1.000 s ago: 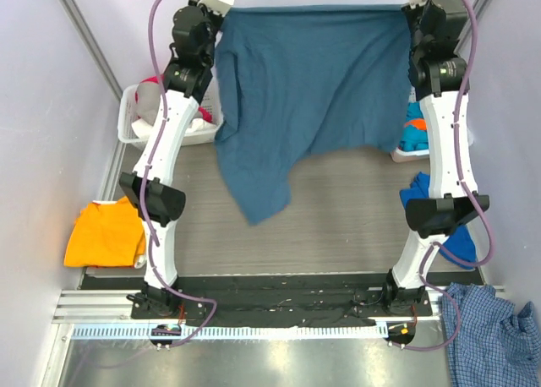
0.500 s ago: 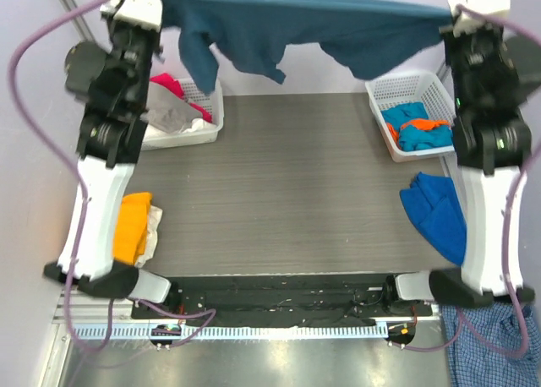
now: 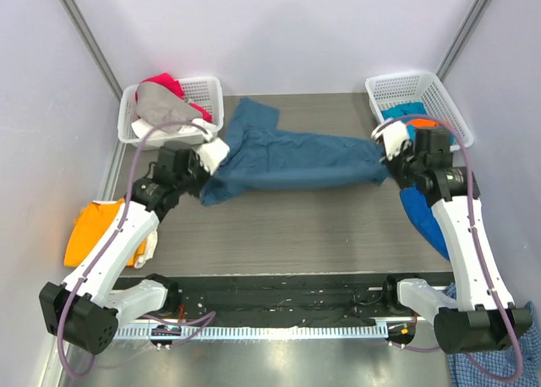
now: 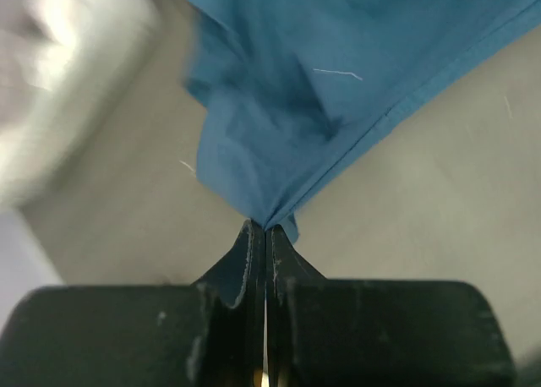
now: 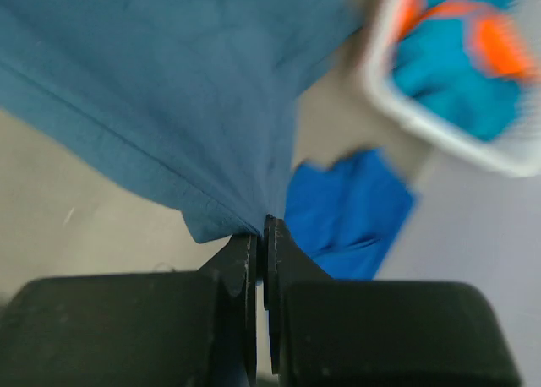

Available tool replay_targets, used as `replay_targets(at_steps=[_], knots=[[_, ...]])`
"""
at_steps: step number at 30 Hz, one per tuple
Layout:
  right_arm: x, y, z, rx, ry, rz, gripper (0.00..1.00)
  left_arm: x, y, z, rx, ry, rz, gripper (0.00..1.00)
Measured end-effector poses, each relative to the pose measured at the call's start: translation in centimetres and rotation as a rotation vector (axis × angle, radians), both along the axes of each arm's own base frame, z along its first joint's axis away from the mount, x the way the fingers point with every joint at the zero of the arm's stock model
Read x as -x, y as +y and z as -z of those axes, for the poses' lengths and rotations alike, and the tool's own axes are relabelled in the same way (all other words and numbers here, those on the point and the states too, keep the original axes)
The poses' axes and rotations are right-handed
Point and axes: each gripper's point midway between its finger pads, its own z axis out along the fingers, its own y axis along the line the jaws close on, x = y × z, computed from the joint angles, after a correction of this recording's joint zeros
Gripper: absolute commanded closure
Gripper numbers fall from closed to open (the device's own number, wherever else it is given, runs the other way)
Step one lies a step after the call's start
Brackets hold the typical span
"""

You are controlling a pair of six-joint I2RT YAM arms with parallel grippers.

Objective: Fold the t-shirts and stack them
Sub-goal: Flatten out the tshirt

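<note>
The large dark teal-blue t-shirt [image 3: 287,157] is stretched and bunched over the far half of the table. My left gripper [image 3: 206,177] is shut on its left edge, well above the table; the left wrist view shows the cloth [image 4: 321,91] pinched at the fingertips [image 4: 264,228]. My right gripper [image 3: 387,160] is shut on its right edge; the right wrist view shows the cloth [image 5: 169,91] pinched there [image 5: 262,226]. An orange t-shirt [image 3: 100,231] lies at the left edge. A bright blue t-shirt [image 3: 421,208] lies under the right arm, also in the right wrist view [image 5: 347,218].
A white mesh basket [image 3: 203,89] at the back left holds red and grey clothes. A second basket [image 3: 406,84] at the back right holds turquoise and orange clothes [image 5: 461,53]. A blue-and-white checked shirt [image 3: 494,336] lies off the table's near right corner.
Both arms have swung down from high up, bringing the teal-blue t-shirt from hanging in the air down toward the table, still held at both ends.
</note>
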Motion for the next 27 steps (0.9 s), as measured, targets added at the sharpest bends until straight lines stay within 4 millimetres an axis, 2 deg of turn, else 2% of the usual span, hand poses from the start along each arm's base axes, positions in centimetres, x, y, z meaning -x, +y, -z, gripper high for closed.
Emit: replay_targets(at_steps=[1, 2, 4, 9, 15, 21, 27], knots=[[1.1, 0.4, 2.7, 0.003, 0.102, -0.037, 0.99, 1.5, 0.0, 2.3, -0.032, 0.084, 0.032, 1.00], [2.3, 0.6, 4.5, 0.005, 0.180, -0.067, 0.99, 2.9, 0.0, 4.0, -0.056, 0.154, 0.066, 1.00], [4.3, 1.1, 6.1, 0.004, 0.272, -0.118, 0.99, 4.9, 0.0, 5.5, -0.089, 0.237, 0.123, 1.00], [7.0, 1.5, 7.7, 0.024, 0.386, -0.214, 0.99, 7.7, 0.5, 6.3, -0.146, 0.334, 0.215, 1.00], [9.7, 1.2, 11.2, 0.053, 0.531, -0.270, 0.99, 9.8, 1.1, 6.4, -0.210, 0.428, 0.287, 1.00], [11.5, 0.7, 14.0, 0.081, 0.630, -0.295, 0.99, 11.6, 1.7, 7.6, -0.274, 0.538, 0.330, 1.00], [12.5, 0.5, 15.3, 0.089, 0.676, -0.302, 0.97, 13.3, 2.8, 8.0, -0.335, 0.606, 0.344, 1.00]])
